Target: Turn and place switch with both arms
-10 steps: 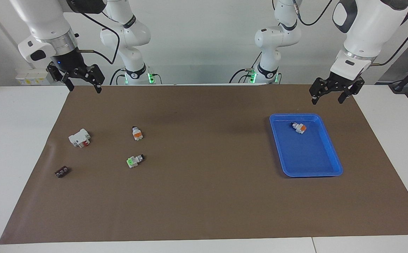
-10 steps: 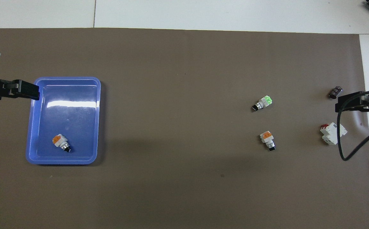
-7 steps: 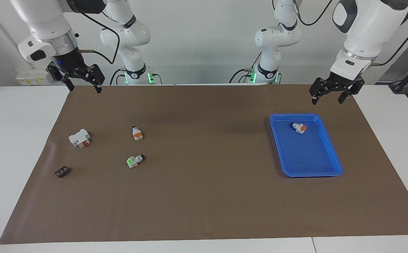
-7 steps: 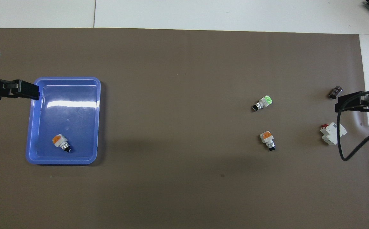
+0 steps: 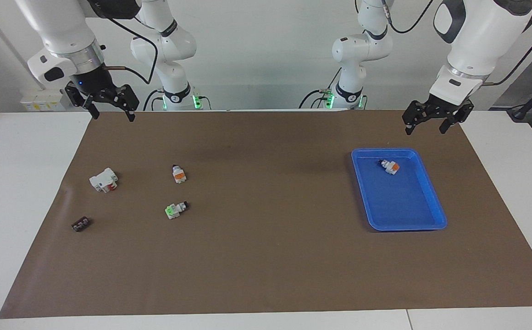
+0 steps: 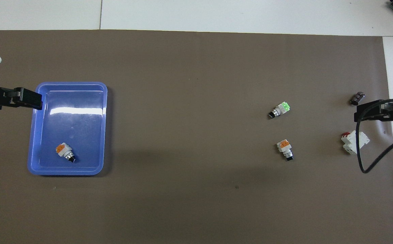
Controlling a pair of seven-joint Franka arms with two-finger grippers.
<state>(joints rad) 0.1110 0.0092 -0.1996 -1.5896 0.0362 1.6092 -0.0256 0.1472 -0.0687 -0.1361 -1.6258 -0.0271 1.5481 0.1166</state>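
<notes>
The switch, a small white-grey block with a bright green face and a black knob end, lies on its side on the brown mat toward the right arm's end. Nothing touches it. My right gripper hangs open and empty, high over the mat's edge at that end, well clear of the switch. High over the mat beside the blue tray, my left gripper is also open and empty.
An orange-faced switch lies nearer the robots than the green one. Another orange-faced switch lies in the tray. A white block with red and a small dark part sit near the mat's edge.
The right gripper has drifted slightly toward the table's middle. The left gripper has shifted a touch. Nothing on the mat has moved.
</notes>
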